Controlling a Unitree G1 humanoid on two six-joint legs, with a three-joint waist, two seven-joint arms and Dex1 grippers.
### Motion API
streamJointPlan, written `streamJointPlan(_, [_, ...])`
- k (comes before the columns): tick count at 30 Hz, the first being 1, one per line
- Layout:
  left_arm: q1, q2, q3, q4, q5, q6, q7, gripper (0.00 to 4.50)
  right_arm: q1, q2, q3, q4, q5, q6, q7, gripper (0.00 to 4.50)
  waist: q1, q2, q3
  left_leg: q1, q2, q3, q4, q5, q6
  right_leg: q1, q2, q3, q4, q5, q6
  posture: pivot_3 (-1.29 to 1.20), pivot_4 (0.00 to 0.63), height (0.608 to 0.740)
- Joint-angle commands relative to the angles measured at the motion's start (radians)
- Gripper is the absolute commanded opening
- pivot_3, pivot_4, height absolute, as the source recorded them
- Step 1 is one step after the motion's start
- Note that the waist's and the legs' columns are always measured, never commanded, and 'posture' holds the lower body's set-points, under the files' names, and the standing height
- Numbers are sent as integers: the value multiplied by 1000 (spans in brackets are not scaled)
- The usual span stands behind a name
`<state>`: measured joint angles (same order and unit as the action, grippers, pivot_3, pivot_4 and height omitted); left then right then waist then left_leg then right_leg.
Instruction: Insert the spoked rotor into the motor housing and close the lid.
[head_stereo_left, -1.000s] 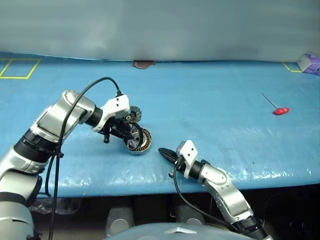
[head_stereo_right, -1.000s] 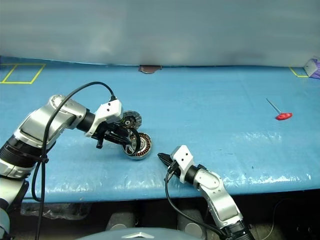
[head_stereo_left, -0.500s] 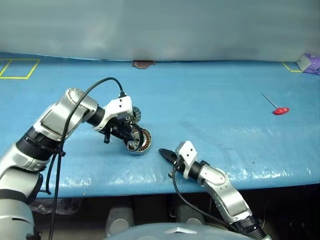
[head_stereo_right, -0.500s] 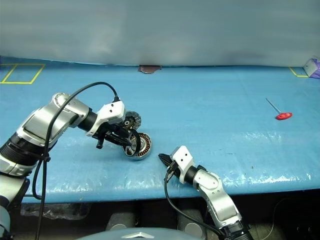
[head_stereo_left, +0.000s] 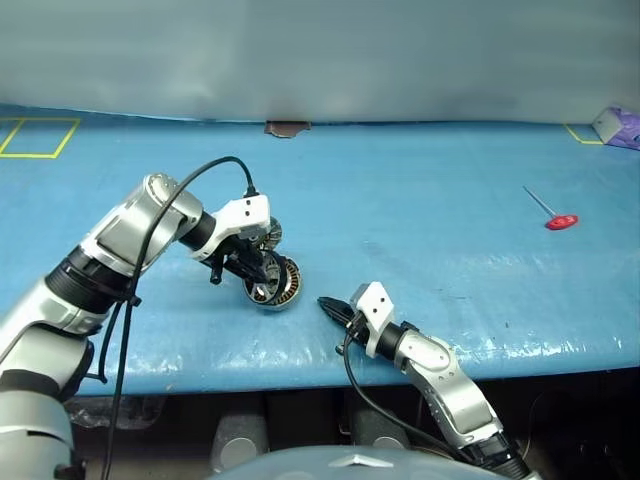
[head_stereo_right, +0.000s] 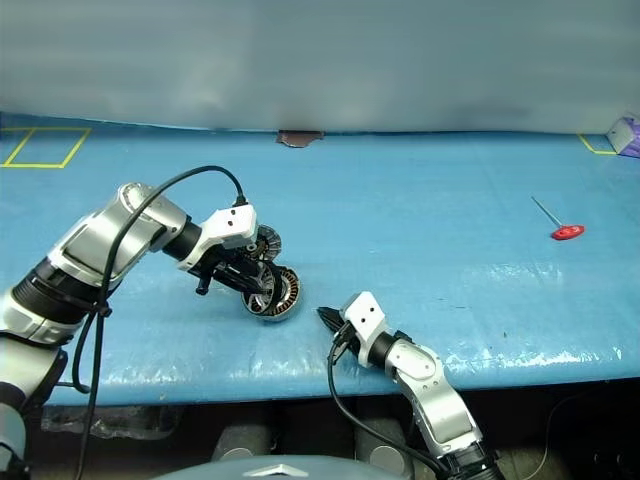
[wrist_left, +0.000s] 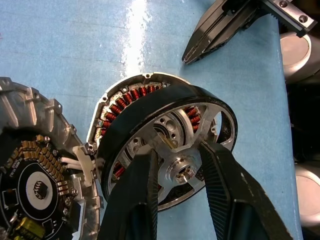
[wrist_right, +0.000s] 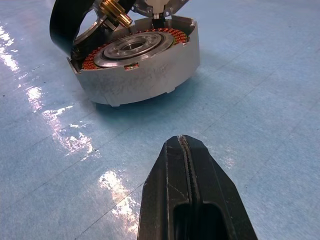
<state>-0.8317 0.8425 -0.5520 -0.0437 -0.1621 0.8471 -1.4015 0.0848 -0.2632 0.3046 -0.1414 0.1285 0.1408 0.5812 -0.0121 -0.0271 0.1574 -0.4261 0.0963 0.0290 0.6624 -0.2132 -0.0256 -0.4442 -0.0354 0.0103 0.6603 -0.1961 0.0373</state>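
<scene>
Left pincer clamped on shiny hub of dark spoked metal ring, tilted over round grey housing with copper windings on blue tabletop. Hinged grey lid open beside. Right pincer together, near housing, apart.

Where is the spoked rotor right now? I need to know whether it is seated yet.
In the left wrist view the spoked rotor sits tilted, half over the motor housing, its hub between the left gripper fingers; the lid lies open alongside.
</scene>
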Motion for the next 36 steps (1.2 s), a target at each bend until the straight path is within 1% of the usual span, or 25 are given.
streamJointPlan(1, [-24,-16,-4,12,11,-6,-13,2561,2,6,-13,-20,8,-8,-7,0,0,0,0,0,0,0,0,0,0,0,0,1,0,0,0,0,150,740])
streamJointPlan(6, [-42,-31,-22,25,21,-16,-33,4260,-2,9,-14,-17,7,-7,-15,0,0,0,0,0,0,0,0,0,0,0,2,3,0,0,0,0,150,740])
streamJointPlan(7, [-45,-34,-23,28,23,-17,-35,4472,-1,9,-13,-17,7,-7,-17,0,0,0,0,0,0,0,0,0,0,0,3,3,0,0,0,0,150,740])
streamJointPlan(12, [-50,-37,-25,33,30,-29,-49,4472,4,10,-13,-18,7,-5,-24,0,0,0,0,0,0,0,0,0,0,0,5,7,0,0,0,0,150,740])
streamJointPlan(15, [-52,-44,7,25,17,-30,-47,4472,7,9,-12,-21,6,-4,-27,0,0,0,0,0,0,0,0,0,0,0,6,7,0,0,0,0,150,740])
streamJointPlan(19, [-19,-55,136,-44,-80,10,-13,4472,13,8,-15,-38,8,5,-33,0,0,0,0,0,1,0,1,0,0,0,6,8,0,0,0,0,150,740])
streamJointPlan(22, [54,-26,233,-160,-164,51,4,4472,13,0,-28,-68,12,25,-43,0,-5,0,0,0,1,0,0,0,0,-1,6,9,0,0,0,0,150,740])
streamJointPlan(23, [99,-9,275,-216,-194,69,15,4101,10,-9,-33,-88,10,41,-47,0,-10,1,0,0,1,0,0,0,0,-1,6,9,0,0,0,0,150,740])
streamJointPlan(24, [146,9,313,-265,-223,82,25,3891,5,-15,-39,-108,8,60,-51,0,-15,1,0,0,1,0,-1,0,0,-1,6,9,0,0,0,0,150,740])
streamJointPlan(25, [177,21,337,-301,-246,94,36,3528,3,-21,-43,-123,8,75,-53,0,-16,1,0,1,1,0,-1,0,0,-1,7,10,0,0,0,0,150,740])
streamJointPlan(28, [359,39,449,-441,-295,87,115,2538,-34,-40,-63,-188,2,159,-75,0,-16,1,0,2,1,0,-1,0,0,-1,8,10,1,0,0,0,150,740])
streamJointPlan(29, [425,24,496,-480,-312,89,157,2231,-56,-44,-68,-209,-2,197,-86,0,-16,0,0,2,1,0,-1,0,0,0,8,10,1,0,0,0,150,740])
streamJointPlan(30, [498,-4,543,-515,-329,81,201,1817,-82,-48,-69,-225,-12,228,-97,0,-15,1,0,2,1,0,-1,0,0,0,8,10,1,0,0,0,150,740])
streamJointPlan(31, [570,-49,595,-542,-352,63,247,1506,-108,-51,-68,-240,-21,257,-106,0,-13,1,0,3,1,0,0,0,0,0,8,11,1,0,0,0,150,740])
streamJointPlan(33, [688,-89,643,-587,-336,-16,306,839,-147,-54,-64,-263,-24,309,-113,0,-11,0,0,5,1,0,0,0,0,2,8,12,1,0,0,0,150,740])
streamJointPlan(34, [753,-123,674,-611,-337,-27,351,590,-173,-50,-57,-274,-27,336,-117,0,-9,-1,-1,6,1,0,0,0,0,2,8,13,2,0,0,0,150,740])
streamJointPlan(36, [892,-186,720,-642,-308,-96,433,590,-227,-34,-32,-287,-28,387,-118,0,-9,-1,-1,8,1,1,-1,0,0,4,8,13,1,0,0,0,150,740])
